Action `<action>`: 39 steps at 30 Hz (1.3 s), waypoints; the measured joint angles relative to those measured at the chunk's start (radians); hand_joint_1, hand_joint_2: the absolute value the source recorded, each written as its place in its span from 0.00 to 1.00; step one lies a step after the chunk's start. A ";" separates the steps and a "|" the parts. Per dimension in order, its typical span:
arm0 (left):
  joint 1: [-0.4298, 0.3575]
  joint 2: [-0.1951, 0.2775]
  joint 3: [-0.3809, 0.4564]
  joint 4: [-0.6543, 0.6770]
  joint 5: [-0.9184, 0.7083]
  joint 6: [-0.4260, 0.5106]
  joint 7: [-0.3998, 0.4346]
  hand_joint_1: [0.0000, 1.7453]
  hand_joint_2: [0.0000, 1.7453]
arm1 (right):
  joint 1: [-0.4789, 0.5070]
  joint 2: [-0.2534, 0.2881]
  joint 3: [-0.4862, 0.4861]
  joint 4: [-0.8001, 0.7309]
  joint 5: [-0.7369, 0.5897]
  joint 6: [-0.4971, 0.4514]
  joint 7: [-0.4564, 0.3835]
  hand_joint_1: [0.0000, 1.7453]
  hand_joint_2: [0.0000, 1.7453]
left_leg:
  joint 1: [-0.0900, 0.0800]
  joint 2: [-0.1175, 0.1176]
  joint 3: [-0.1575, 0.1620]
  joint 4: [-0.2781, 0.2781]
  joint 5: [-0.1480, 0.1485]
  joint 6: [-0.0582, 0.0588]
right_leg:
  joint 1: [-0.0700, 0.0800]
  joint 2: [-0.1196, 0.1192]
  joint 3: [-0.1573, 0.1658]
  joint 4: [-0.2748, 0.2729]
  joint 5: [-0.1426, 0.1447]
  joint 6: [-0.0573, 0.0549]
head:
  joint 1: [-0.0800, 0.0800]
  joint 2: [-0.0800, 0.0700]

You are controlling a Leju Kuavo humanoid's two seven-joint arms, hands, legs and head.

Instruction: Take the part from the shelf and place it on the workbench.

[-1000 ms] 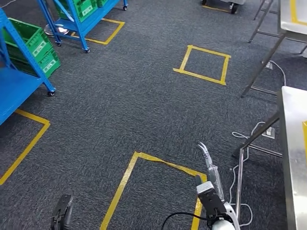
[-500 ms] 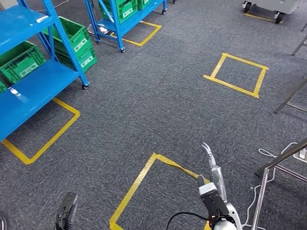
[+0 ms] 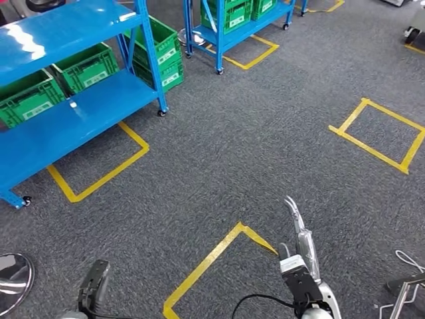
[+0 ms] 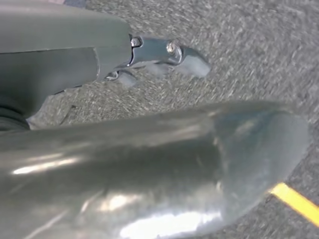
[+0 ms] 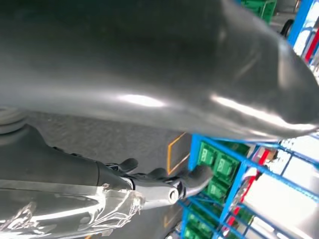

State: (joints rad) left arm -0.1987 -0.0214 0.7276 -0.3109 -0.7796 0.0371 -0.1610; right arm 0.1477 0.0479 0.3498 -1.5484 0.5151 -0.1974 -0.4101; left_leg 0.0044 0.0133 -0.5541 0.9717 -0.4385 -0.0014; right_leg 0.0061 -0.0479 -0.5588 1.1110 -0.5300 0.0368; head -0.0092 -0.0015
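Note:
A blue wheeled shelf (image 3: 75,113) stands at the far left on grey carpet, with green crates (image 3: 85,66) on its lower level. What lies in the crates is too small to tell. My right hand (image 3: 301,246) hangs low at the bottom right, fingers stretched out, holding nothing. My left hand (image 3: 93,289) hangs at the bottom left, well short of the shelf. In the left wrist view the left hand (image 4: 112,124) has its fingers (image 4: 165,52) straight over the carpet. In the right wrist view the right hand (image 5: 150,99) is bare, with the shelf's green crates (image 5: 218,169) behind it.
A second blue shelf (image 3: 236,30) with green crates stands at the back. Yellow tape squares (image 3: 215,256) mark the carpet in front of me and at the right (image 3: 380,133). A round silver base (image 3: 12,279) lies at the bottom left. A metal leg (image 3: 406,289) and cable sit at the bottom right.
The camera has turned left: the blue shelves have slid right and nearer, and the steel workbench has left the picture on the right. Both hands keep their posture.

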 joint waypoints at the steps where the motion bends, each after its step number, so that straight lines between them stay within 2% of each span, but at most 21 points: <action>1: -0.004 0.000 -0.002 0.000 0.000 0.000 0.000 0.00 0.00 | 0.004 -0.001 -0.002 -0.004 0.000 0.000 0.001 0.00 0.00 | 0.001 -0.013 0.009 0.000 -0.007 0.003 | -0.003 0.025 -0.045 0.070 -0.018 0.003 | 0.002 0.000; 3: -0.008 0.000 -0.003 0.000 -0.001 0.000 0.000 0.00 0.00 | 0.016 -0.005 -0.005 -0.007 0.001 0.000 0.003 0.00 0.00 | 0.004 -0.045 0.030 0.000 -0.025 0.005 | -0.007 0.041 -0.139 0.181 -0.054 0.009 | 0.005 0.000; 5: -0.004 -0.001 -0.003 0.000 -0.002 0.000 0.000 0.00 0.00 | 0.026 -0.007 -0.007 -0.011 0.002 0.000 0.003 0.00 0.00 | 0.008 -0.079 0.064 0.000 -0.050 0.000 | -0.010 0.045 -0.182 0.173 -0.056 0.014 | 0.005 0.000; 6: -0.003 -0.002 -0.004 0.000 -0.003 0.000 0.000 0.00 0.00 | 0.029 -0.008 -0.007 -0.013 0.003 0.000 0.003 0.00 0.00 | 0.012 -0.095 0.084 0.000 -0.065 -0.005 | -0.014 0.053 -0.183 0.125 -0.023 0.019 | 0.005 0.000; 9: -0.005 -0.001 -0.005 0.000 -0.004 0.001 0.000 0.00 0.00 | 0.036 -0.011 -0.009 -0.016 0.006 -0.001 0.003 0.00 0.00 | 0.021 -0.137 0.119 0.004 -0.114 -0.025 | -0.035 0.115 -0.169 -0.046 0.162 0.030 | 0.016 0.000; 10: -0.007 -0.001 -0.006 0.000 -0.004 0.002 0.000 0.00 0.00 | 0.039 -0.012 -0.010 -0.020 0.008 -0.001 0.004 0.00 0.00 | 0.023 -0.147 0.124 0.002 -0.122 -0.033 | -0.037 0.125 -0.167 -0.073 0.192 0.023 | 0.019 0.000; 12: -0.010 0.003 -0.008 0.000 -0.004 0.002 0.000 0.00 0.00 | 0.040 -0.014 -0.012 -0.031 0.010 -0.002 0.005 0.00 0.00 | 0.027 -0.155 0.128 0.000 -0.113 -0.047 | -0.032 0.108 -0.153 -0.082 0.182 -0.001 | 0.019 0.000; 14: -0.012 0.004 -0.010 0.000 -0.005 0.003 0.000 0.00 0.00 | 0.040 -0.015 -0.017 -0.039 0.013 -0.003 0.005 0.00 0.00 | 0.023 -0.111 0.085 0.079 -0.070 -0.052 | -0.029 0.087 -0.125 -0.089 0.169 -0.019 | 0.013 0.000; 16: -0.013 0.001 -0.012 0.000 -0.004 0.004 0.000 0.00 0.00 | 0.049 -0.015 -0.021 -0.040 0.015 -0.003 0.006 0.00 0.00 | 0.012 -0.051 -0.011 0.214 -0.067 -0.050 | -0.023 0.064 -0.087 -0.097 0.146 -0.029 | 0.007 0.000; 18: -0.010 0.001 -0.013 0.000 -0.004 0.005 0.000 0.00 0.00 | 0.058 -0.016 -0.025 -0.040 0.016 -0.004 0.006 0.00 0.00 | 0.003 -0.031 -0.091 0.282 -0.152 -0.046 | -0.016 0.040 -0.045 -0.105 0.118 -0.034 | 0.004 0.000; 20: -0.006 0.001 -0.015 0.000 -0.003 0.005 -0.001 0.00 0.00 | 0.061 -0.017 -0.030 -0.041 0.016 -0.006 0.005 0.00 0.00 | -0.005 -0.028 -0.127 0.261 -0.219 -0.038 | -0.009 0.019 0.003 -0.107 0.085 -0.036 | 0.002 0.000; 21: -0.005 0.002 -0.016 0.000 -0.003 0.006 -0.001 0.00 0.00 | 0.061 -0.017 -0.032 -0.043 0.016 -0.007 0.005 0.00 0.00 | -0.010 -0.022 -0.131 0.223 -0.203 -0.029 | -0.005 0.008 0.030 -0.107 0.068 -0.038 | 0.001 0.000; 24: -0.006 0.005 -0.018 0.000 -0.005 0.008 -0.005 0.00 0.00 | 0.064 -0.017 -0.036 -0.048 0.016 -0.008 0.002 0.00 0.00 | -0.036 0.042 -0.132 0.065 0.016 0.007 | 0.011 -0.022 0.087 -0.105 0.012 -0.040 | -0.003 0.000; 25: -0.006 0.005 -0.020 0.000 -0.007 0.008 -0.006 0.00 0.00 | 0.066 -0.017 -0.038 -0.049 0.015 -0.008 0.001 0.00 0.00 | -0.042 0.056 -0.134 0.034 0.075 0.013 | 0.017 -0.031 0.096 -0.103 -0.007 -0.039 | -0.002 0.000; 26: -0.007 0.006 -0.022 0.000 -0.008 0.008 -0.007 0.00 0.00 | 0.066 -0.018 -0.040 -0.052 0.015 -0.007 0.001 0.00 0.00 | -0.045 0.055 -0.136 0.021 0.098 0.013 | 0.023 -0.040 0.107 -0.102 -0.023 -0.038 | -0.001 0.000; 27: -0.008 0.006 -0.024 0.000 -0.009 0.008 -0.007 0.00 0.00 | 0.066 -0.018 -0.041 -0.055 0.015 -0.006 0.000 0.00 0.00 | -0.041 0.042 -0.130 0.021 0.107 0.012 | 0.026 -0.051 0.116 -0.106 -0.038 -0.036 | -0.003 0.000; 29: -0.013 0.005 -0.027 0.000 -0.010 0.008 -0.008 0.00 0.00 | 0.062 -0.018 -0.045 -0.064 0.016 -0.006 -0.002 0.00 0.00 | -0.032 0.015 -0.120 0.017 0.108 0.015 | 0.025 -0.034 0.124 -0.088 -0.066 -0.028 | 0.001 0.000; 32: -0.022 0.005 -0.028 -0.001 -0.010 0.009 -0.009 0.00 0.00 | 0.062 -0.018 -0.048 -0.068 0.016 -0.007 -0.004 0.00 0.00 | -0.025 -0.011 -0.113 0.014 0.101 0.026 | 0.018 0.027 0.074 0.018 -0.123 -0.014 | 0.006 0.000; 35: -0.024 0.005 -0.029 -0.001 -0.010 0.009 -0.009 0.00 0.00 | 0.064 -0.019 -0.048 -0.068 0.016 -0.007 -0.004 0.00 0.00 | -0.024 -0.019 -0.112 0.014 0.098 0.028 | 0.015 0.035 0.043 0.068 -0.143 -0.011 | 0.006 0.000; 37: -0.024 0.004 -0.030 0.000 -0.011 0.013 -0.003 0.00 0.00 | 0.066 -0.021 -0.050 -0.068 0.016 -0.005 -0.004 0.00 0.00 | -0.020 -0.060 -0.101 0.015 0.086 0.023 | 0.005 0.046 -0.024 0.105 -0.104 -0.004 | 0.006 0.000; 39: -0.022 0.003 -0.031 0.000 -0.014 0.019 0.007 0.00 0.00 | 0.068 -0.022 -0.052 -0.067 0.018 -0.002 -0.004 0.00 0.00 | -0.014 -0.115 -0.087 0.020 0.070 0.010 | -0.014 0.097 -0.056 0.033 0.003 0.008 | 0.008 0.000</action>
State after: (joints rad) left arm -0.2212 -0.0179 0.6968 -0.3113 -0.7935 0.0558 -0.1538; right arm 0.2156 0.0255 0.2977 -1.6155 0.5330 -0.1991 -0.4144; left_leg -0.0094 -0.1012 -0.6407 0.9915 -0.3689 0.0083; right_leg -0.0077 0.0491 -0.6153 1.1437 -0.5268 0.0448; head -0.0011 -0.0015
